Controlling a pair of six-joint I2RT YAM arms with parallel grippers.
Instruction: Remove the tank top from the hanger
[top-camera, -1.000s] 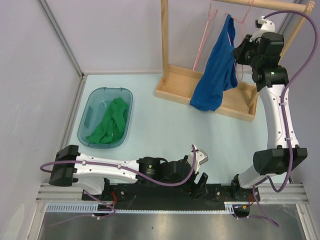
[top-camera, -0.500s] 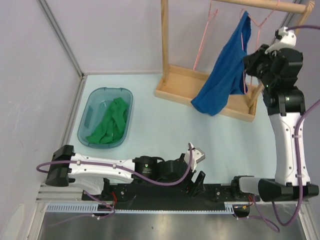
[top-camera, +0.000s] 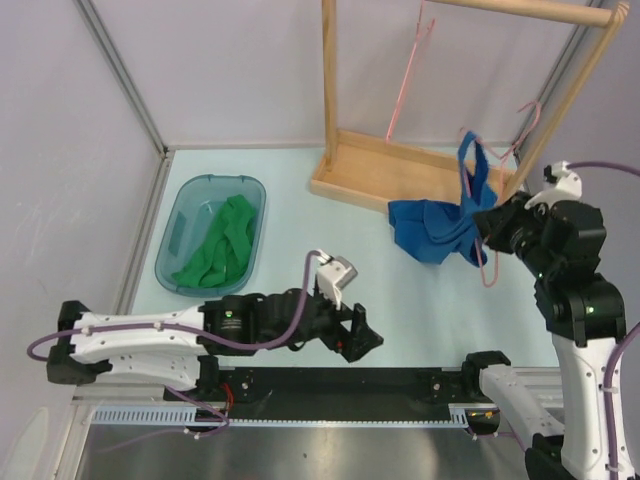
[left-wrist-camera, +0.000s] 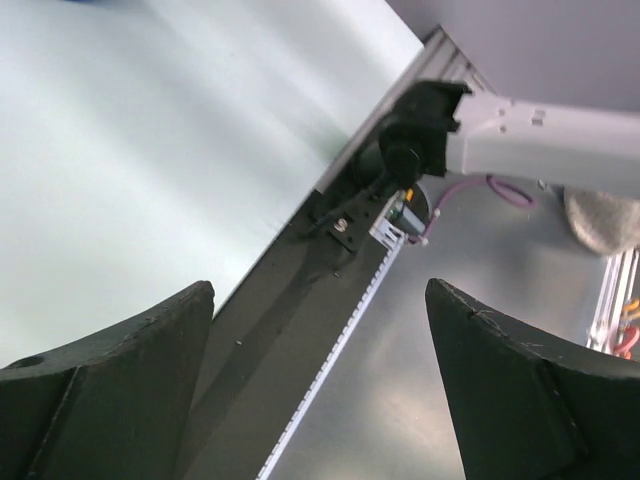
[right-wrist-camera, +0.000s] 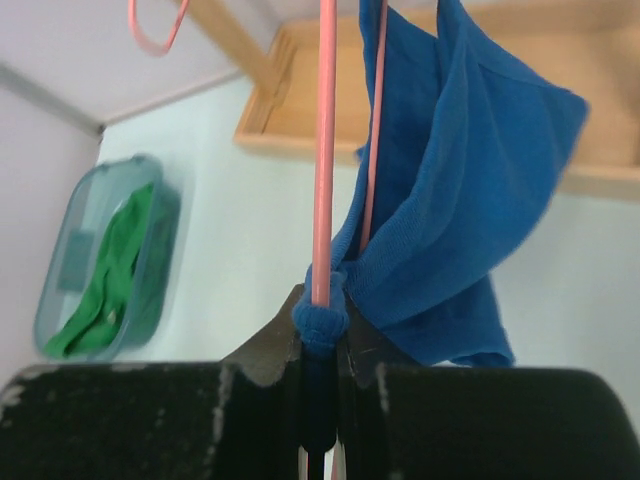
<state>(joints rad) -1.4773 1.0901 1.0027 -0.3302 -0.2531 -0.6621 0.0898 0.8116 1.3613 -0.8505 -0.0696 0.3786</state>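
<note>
left gripper: jaws spread wide, nothing between them, touching nothing; it hangs well above the near edge of the bench, and its wrist view looks down at the black base strip and the metal rail
left arm: stretched out across the front, reaching toward the middle
right gripper: pressed together, pinching a blue fold of the tank top where it wraps the hanger wire; held up at right, in front of the rack
tank top: blue, on the hanger, one strap up at the hanger's top, the rest bunched low just in front of the rack base; can't tell if it touches the bench
hanger: pink wire, off the rack rail, upright in the right gripper, hook up beside the rack's right post
bench: pale green-white top
basin: clear teal plastic, left side of the bench, near the wall
green cloth: crumpled inside the basin
rack: bare wood, upright posts, round rail on top, shallow tray base, at the back right of the bench
second hanger: pink, on the rack rail, bare
walls: plain pale lilac, corner behind the basin, metal strip down the left edge
</note>
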